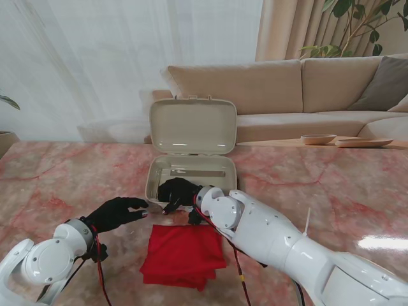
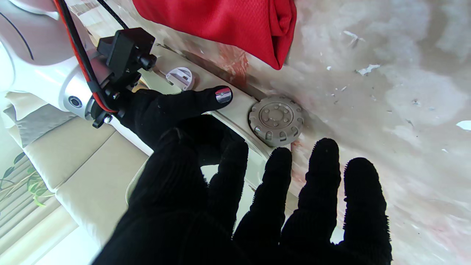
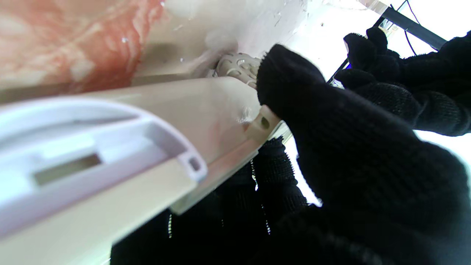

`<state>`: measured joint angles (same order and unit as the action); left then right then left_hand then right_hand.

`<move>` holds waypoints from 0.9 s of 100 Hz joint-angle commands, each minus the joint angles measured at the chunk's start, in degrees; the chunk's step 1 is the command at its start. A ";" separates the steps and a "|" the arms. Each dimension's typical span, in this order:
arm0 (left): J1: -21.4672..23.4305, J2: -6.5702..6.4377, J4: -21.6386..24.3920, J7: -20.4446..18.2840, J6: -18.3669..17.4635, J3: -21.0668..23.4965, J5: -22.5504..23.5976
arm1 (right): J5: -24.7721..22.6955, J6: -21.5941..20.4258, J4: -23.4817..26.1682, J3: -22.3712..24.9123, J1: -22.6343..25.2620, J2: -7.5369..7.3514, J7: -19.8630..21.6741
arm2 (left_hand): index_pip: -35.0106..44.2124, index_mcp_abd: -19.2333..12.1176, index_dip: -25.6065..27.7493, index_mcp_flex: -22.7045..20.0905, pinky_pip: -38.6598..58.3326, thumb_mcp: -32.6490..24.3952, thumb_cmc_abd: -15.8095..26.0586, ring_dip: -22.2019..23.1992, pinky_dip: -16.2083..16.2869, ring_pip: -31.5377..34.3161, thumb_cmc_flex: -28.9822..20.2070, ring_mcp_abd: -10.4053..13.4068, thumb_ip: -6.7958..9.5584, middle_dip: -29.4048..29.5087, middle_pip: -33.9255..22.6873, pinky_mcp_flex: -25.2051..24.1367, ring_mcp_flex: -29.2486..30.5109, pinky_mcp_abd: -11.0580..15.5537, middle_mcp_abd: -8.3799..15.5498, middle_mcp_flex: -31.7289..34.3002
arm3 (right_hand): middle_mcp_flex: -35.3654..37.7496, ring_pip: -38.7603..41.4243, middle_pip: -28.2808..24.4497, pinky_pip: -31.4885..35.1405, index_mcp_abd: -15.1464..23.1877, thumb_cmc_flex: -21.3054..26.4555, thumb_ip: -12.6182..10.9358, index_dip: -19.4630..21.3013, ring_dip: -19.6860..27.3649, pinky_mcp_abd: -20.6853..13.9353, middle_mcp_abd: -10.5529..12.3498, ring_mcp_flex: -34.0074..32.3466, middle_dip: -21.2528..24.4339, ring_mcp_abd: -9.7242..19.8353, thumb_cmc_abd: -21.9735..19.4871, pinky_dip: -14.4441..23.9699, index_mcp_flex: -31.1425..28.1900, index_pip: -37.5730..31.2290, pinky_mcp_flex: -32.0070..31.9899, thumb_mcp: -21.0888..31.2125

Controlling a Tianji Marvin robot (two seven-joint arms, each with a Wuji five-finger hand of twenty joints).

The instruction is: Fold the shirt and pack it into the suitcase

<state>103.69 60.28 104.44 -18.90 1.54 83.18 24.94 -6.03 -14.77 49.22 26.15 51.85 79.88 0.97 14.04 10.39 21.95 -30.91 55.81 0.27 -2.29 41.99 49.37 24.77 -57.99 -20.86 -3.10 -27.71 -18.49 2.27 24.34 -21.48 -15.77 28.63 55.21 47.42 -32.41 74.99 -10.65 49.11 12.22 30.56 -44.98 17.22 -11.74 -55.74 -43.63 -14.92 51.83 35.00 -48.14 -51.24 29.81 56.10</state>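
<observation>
Shirt (image 1: pixel 183 255) folded on table; right robot hand (image 1: pixel 180 192) grips suitcase (image 1: pixel 224 177) rim; left robot hand (image 1: pixel 118 212) spread, empty; wheel (image 2: pixel 276 120) in wrist views only.

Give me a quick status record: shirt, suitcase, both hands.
shirt: red shirt, folded, lying on the marble table nearer to me than the suitcase, not packed
suitcase: beige suitcase, lid upright and open, tray looks empty apart from the hand
right hand: right hand gripping the suitcase's near rim, fingers inside
left hand: left hand open, fingers spread, hovering just left of the suitcase's near corner, holding nothing
suitcase wheel: suitcase wheel beside the left fingertips
</observation>
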 commanded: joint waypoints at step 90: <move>-0.52 0.13 -1.72 0.21 -0.62 -0.46 -0.20 | 0.32 4.05 4.92 3.10 3.57 -2.25 0.17 | -0.84 -1.98 0.57 1.17 -0.93 2.04 2.40 -0.61 -0.49 -1.49 0.25 -0.58 0.16 0.56 1.14 -0.89 -1.00 -1.25 0.86 -1.06 | -12.51 -15.59 1.49 -7.33 1.50 -12.21 -8.32 7.40 12.33 1.05 -3.42 7.97 10.16 0.78 -12.70 1.10 3.00 21.26 -7.18 -2.98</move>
<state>103.03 60.28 103.16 -18.87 1.06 82.98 24.73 -5.33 -11.61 53.67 28.97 54.40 78.24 0.75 14.04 10.39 21.95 -30.91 55.80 0.27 -2.29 41.99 49.37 24.77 -57.99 -20.86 -3.10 -27.70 -18.49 2.27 24.34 -21.48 -15.77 28.63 44.04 34.40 -31.50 68.56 -8.89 39.14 6.83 37.11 -34.87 17.76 -14.73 -49.79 -34.47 -11.44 39.92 36.55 -45.31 -33.16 23.56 53.68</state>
